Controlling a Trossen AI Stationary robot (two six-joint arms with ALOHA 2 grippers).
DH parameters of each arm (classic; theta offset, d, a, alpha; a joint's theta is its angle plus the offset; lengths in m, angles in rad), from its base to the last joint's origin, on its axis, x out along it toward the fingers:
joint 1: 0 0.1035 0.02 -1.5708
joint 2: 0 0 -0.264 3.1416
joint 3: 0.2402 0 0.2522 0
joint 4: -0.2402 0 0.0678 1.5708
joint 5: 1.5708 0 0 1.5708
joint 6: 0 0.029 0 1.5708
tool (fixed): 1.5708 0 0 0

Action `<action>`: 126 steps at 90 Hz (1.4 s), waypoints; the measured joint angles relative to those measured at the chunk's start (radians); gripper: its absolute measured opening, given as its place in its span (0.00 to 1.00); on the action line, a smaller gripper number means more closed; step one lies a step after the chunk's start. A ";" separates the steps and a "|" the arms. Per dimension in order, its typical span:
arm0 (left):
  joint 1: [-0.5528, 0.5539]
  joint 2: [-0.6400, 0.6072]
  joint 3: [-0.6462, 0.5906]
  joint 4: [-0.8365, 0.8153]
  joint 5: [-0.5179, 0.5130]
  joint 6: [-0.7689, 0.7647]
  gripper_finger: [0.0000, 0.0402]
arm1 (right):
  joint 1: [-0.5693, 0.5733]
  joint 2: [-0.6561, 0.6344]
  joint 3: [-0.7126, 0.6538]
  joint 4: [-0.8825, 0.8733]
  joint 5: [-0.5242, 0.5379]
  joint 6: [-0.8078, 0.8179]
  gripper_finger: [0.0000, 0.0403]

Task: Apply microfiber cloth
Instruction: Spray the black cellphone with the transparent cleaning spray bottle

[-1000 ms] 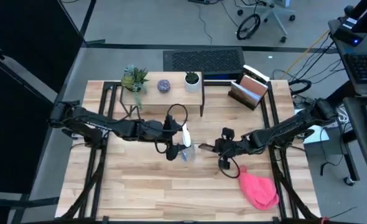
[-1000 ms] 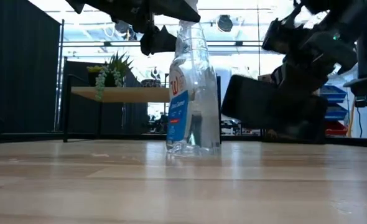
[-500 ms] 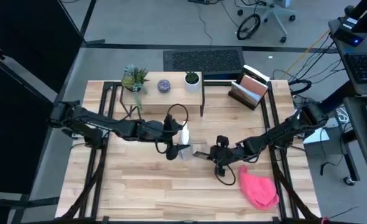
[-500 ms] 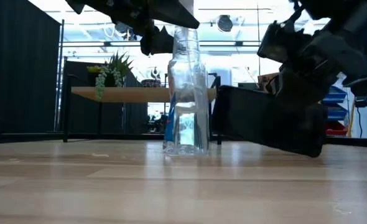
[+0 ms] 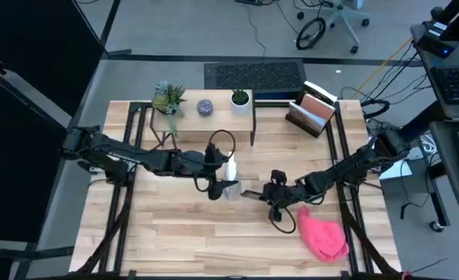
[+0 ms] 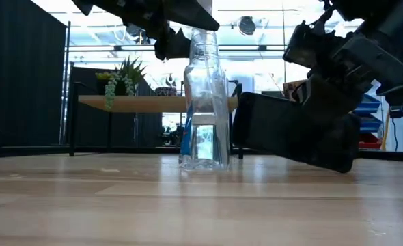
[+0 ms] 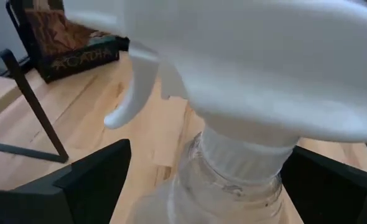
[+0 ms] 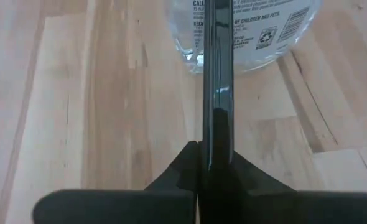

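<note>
A clear spray bottle [image 6: 203, 102] with a white trigger head [image 7: 246, 56] stands on its base at mid-table. My left gripper [image 5: 220, 187] is open, one finger on either side of the bottle's neck [image 7: 233, 168], without plain touch. From the right, my right gripper [image 5: 271, 196] is shut on a black smartphone [image 5: 250, 193], whose far end [image 8: 218, 37] almost reaches the bottle's base. The pink microfiber cloth [image 5: 323, 237] lies crumpled on the table near the front right, and no gripper touches it. My right gripper pinches the smartphone's near end [image 8: 218, 149] between its two fingers [image 8: 177, 177], one on each broad face. The fingers slant down from the table's right. The phone [image 6: 283, 133] stands on edge, tilted, low over the wood; whether a corner touches the table I cannot tell.
A low wooden shelf [image 5: 206, 117] with small potted plants stands at the back. A brown box stand [image 5: 311, 113] sits at the back right. Black frame rails [image 5: 132, 155] run along both sides of the table. Bare wood lies across the front left.
My right gripper has carried the smartphone toward the table's left, up close to the spray bottle, then held still. The bottle has turned about its upright axis and now shows its narrow side to the low view; it still stands on the table.
</note>
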 joint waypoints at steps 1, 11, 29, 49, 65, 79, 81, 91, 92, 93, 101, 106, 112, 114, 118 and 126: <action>0.000 0.000 0.000 0.002 -0.003 0.000 0.93 | 0.000 0.000 0.000 0.000 0.001 0.000 0.02; 0.000 0.000 0.000 0.023 -0.035 0.008 0.93 | 0.000 0.000 0.000 0.000 0.020 -0.001 0.02; -0.001 -0.005 0.000 0.077 -0.069 0.062 0.93 | 0.000 0.000 0.000 0.000 0.022 -0.019 0.02; -0.004 -0.005 0.000 0.099 -0.069 0.082 0.93 | -0.007 0.000 0.000 0.000 0.022 -0.027 0.02; -0.011 -0.005 0.000 0.114 -0.065 0.102 0.93 | -0.009 0.000 -0.001 0.027 0.055 -0.061 0.02; -0.014 -0.006 0.000 0.129 -0.055 0.116 0.93 | -0.024 -0.019 0.008 0.035 0.077 -0.096 0.02; -0.014 -0.006 0.000 0.128 -0.052 0.118 0.93 | -0.027 -0.024 0.011 0.033 0.079 -0.102 0.02; -0.016 -0.007 0.000 0.128 -0.046 0.133 0.93 | -0.039 -0.066 0.014 0.021 0.086 -0.129 0.02; -0.016 -0.007 0.000 0.128 -0.045 0.133 0.93 | -0.040 -0.071 0.014 0.019 0.090 -0.131 0.02; -0.016 -0.007 0.000 0.128 -0.044 0.133 0.93 | -0.041 -0.076 0.014 0.016 0.096 -0.133 0.02; -0.016 -0.007 0.000 0.128 -0.033 0.139 0.93 | -0.044 -0.127 0.015 -0.020 0.173 -0.154 0.02; -0.016 -0.007 0.000 0.128 -0.028 0.139 0.93 | -0.047 -0.164 0.015 -0.044 0.230 -0.167 0.02; -0.016 -0.007 0.000 0.126 -0.026 0.138 0.93 | -0.053 -0.204 0.015 -0.057 0.287 -0.190 0.02; -0.016 -0.007 0.000 0.126 -0.026 0.138 0.93 | -0.056 -0.218 0.015 -0.056 0.301 -0.200 0.02; -0.016 -0.007 0.000 0.125 -0.026 0.137 0.93 | -0.065 -0.245 0.015 -0.053 0.333 -0.223 0.02; -0.016 -0.007 0.000 0.122 -0.026 0.134 0.93 | -0.096 -0.284 0.016 -0.018 0.386 -0.285 0.02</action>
